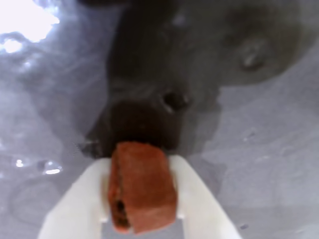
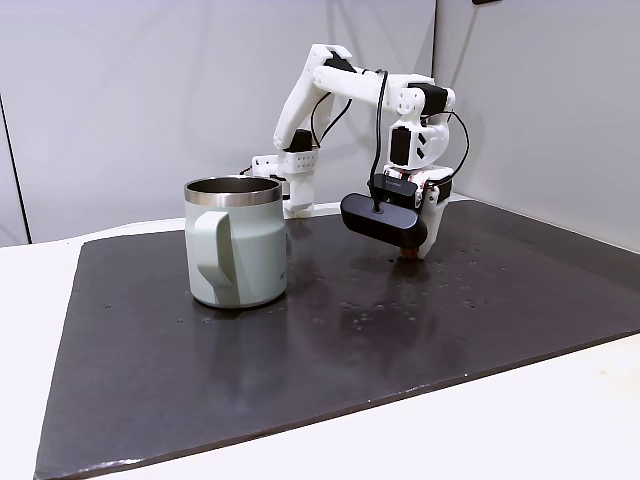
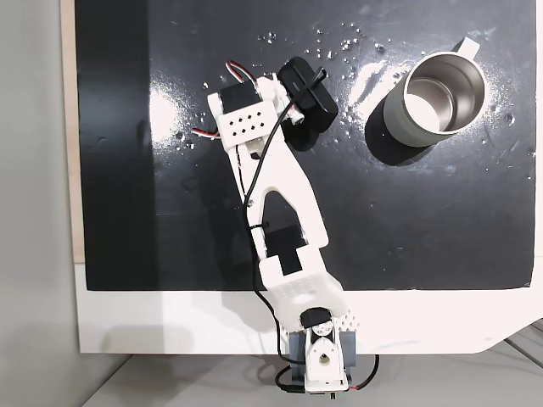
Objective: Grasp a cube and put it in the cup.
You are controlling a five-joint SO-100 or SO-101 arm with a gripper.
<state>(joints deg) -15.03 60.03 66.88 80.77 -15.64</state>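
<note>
While the gripper (image 1: 142, 219) points down at the dark worktop (image 2: 400, 340), its two white fingers (image 1: 79, 199) are clamped on the reddish-orange cube (image 1: 143, 191), which sits between them just above the surface. In a fixed view the cup (image 2: 236, 240) stands upright well to the left of the gripper (image 2: 408, 255), handle facing the camera. From above, the cup (image 3: 437, 97) shows its steel inside.

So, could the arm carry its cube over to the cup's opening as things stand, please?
Probably yes: the hand is shut on the cube, the cup stands upright and open, and the dark mat between them looks bare.
</note>
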